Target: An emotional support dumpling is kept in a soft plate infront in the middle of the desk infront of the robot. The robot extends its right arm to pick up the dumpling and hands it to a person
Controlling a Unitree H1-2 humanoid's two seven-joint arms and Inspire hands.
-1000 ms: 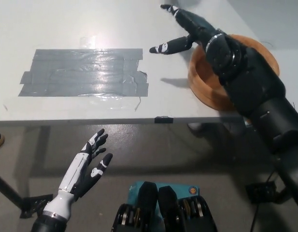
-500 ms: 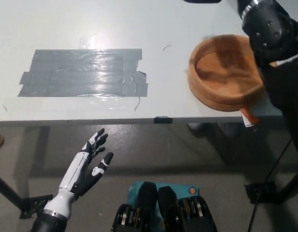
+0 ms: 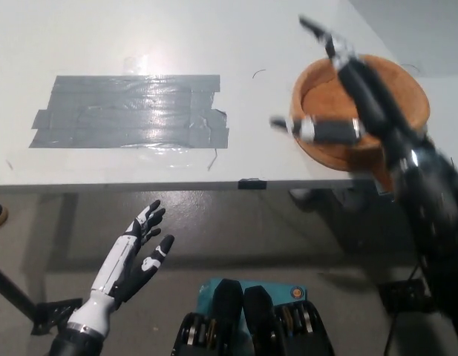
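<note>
The soft plate (image 3: pixel 408 77) is a round brown bowl on the right part of the white desk (image 3: pixel 214 37). No dumpling shows in it or anywhere else in the head view. My black right hand (image 3: pixel 360 104) hovers over the plate, open with its fingers spread, blurred by motion, and holds nothing. Its arm runs down to the picture's lower right and covers the plate's near right side. My white left hand (image 3: pixel 136 256) rests open below the desk's front edge at the lower left.
A wide patch of grey tape (image 3: pixel 132 111) is stuck to the desk left of the middle. The desk's front edge (image 3: pixel 139 180) crosses the picture. Below it lies grey floor, with a cable at the lower right.
Half a second ago the right hand was raised out of the top of the picture, leaving the plate bare. Now it has come back down over the plate, open.
</note>
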